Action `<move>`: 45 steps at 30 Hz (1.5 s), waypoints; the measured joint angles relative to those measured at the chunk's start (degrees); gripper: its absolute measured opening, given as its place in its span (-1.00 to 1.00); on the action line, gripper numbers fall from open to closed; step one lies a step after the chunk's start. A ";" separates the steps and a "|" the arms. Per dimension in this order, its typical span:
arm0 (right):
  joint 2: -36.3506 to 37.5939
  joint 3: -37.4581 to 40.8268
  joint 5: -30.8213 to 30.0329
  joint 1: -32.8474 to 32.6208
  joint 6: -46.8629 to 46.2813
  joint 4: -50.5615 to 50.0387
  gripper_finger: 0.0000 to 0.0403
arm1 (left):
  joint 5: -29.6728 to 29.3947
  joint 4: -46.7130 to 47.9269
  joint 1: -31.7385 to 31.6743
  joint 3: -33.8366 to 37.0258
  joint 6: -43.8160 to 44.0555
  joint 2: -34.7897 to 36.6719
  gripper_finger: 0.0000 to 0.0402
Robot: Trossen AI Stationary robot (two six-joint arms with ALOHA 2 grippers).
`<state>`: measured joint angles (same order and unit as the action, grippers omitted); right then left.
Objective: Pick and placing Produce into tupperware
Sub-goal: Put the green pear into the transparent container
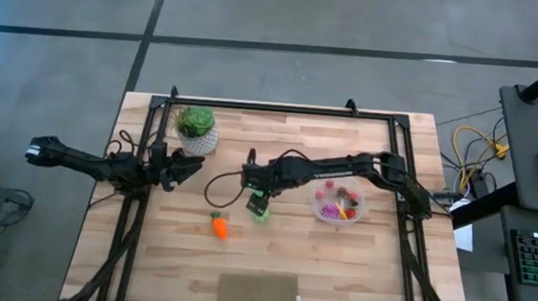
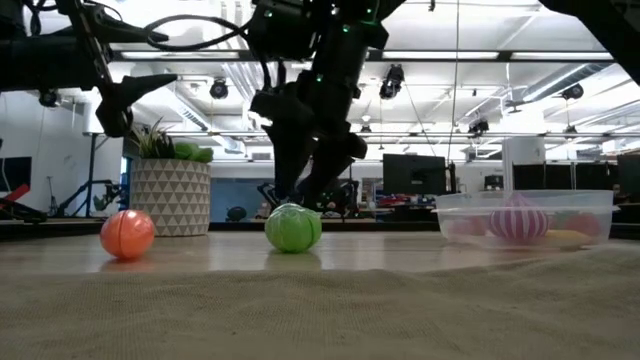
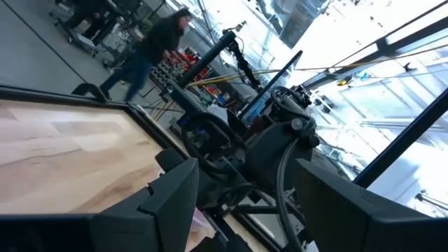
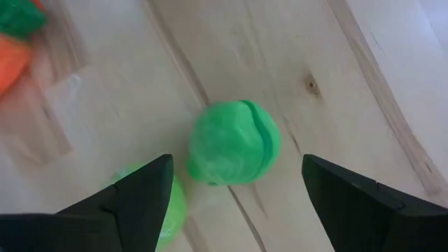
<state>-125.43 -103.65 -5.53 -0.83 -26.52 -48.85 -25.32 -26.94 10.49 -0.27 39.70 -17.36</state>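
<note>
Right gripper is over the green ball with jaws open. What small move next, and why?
Probably lower the right gripper straight down and close on the round green toy ball. The wrist view shows the ball centred between the open fingers, on the wooden table, not yet gripped. The clear round plastic container already holding produce waits nearby.

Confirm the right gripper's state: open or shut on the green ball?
Open. In the right wrist view the right gripper has its fingers spread wide, with the green ball on the table between them, not yet pinched.
</note>
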 joint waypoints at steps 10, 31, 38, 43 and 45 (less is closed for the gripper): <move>0.00 1.77 -1.58 -0.01 -0.76 2.93 0.51 | -0.02 0.57 0.01 0.00 -0.11 -0.66 0.09; -0.28 3.40 -2.00 0.10 -0.14 4.96 0.54 | 0.26 1.10 -0.01 0.00 -1.60 -1.75 0.09; -0.13 2.75 -2.04 0.10 11.80 -1.08 0.54 | 0.22 1.67 -0.01 0.00 -3.04 -1.74 0.09; -0.13 2.77 -2.00 0.10 12.78 -0.17 0.54 | 0.17 2.01 -0.01 0.00 -2.99 -2.24 0.09; -0.13 2.77 -1.02 0.12 10.49 1.00 0.54 | -0.08 2.01 -0.01 0.00 -2.98 -2.43 0.09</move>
<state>-125.56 -100.88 -6.55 -0.71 -16.03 -47.84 -25.40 -24.93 10.48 -0.27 36.72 -19.79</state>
